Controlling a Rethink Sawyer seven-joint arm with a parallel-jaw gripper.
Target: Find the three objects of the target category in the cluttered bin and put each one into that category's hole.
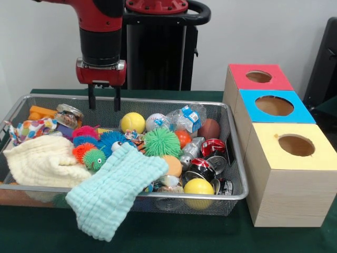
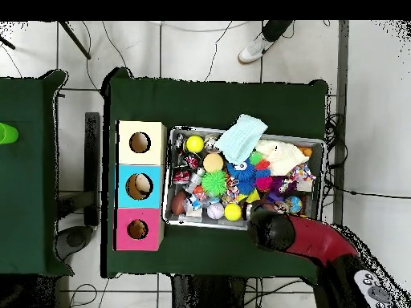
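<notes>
Gripper [image 1: 103, 98] hangs over the bin's [image 1: 238, 169] far-left rim, jaws released, holding nothing. Bin on the desk [image 1: 174, 234] is full: balls, crushed cans [image 1: 202, 167], spiky toys, two cloths, the mint cloth [image 1: 117, 190] draped over the near rim. Red, blue and yellow boxes [image 1: 295, 174] stand beside it, holes up.

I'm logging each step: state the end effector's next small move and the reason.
Probably lower the end effector straight down: it hangs open above the bin's far rim, holding nothing, with spiky toys nearly beneath it. Which category is the target is not shown.
</notes>
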